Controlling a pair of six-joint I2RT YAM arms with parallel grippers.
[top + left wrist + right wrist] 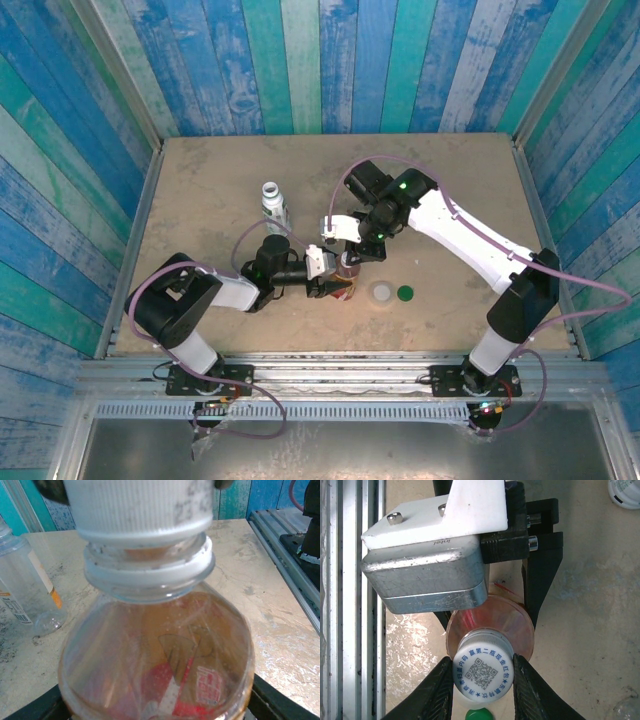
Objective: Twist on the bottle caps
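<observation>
Screwing the white cap onto the amber bottle

Nearest, a wide translucent whitish cap [381, 292] and a dark green plastic cap [405, 293] lie loose on the beige table [200, 180]. Beside them the left gripper [334, 288] clamps the amber-liquid, red-labelled plastic bottle [155, 665], and the right gripper [483, 672] pinches its ribbed white cap [482, 675]. Threads show below the cap, so I judge it needs level turns down. The cap bears a QR code ringed with blue Chinese characters, and "23" on its skirt. Farthest stands the white-labelled plastic bottle [275, 205].

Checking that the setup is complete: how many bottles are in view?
3. The white-labelled bottle stands farther back on the left; the amber bottle is gripped in the left claw; the clear orange-labelled bottle stands beside it. The arms could hide others.
</observation>
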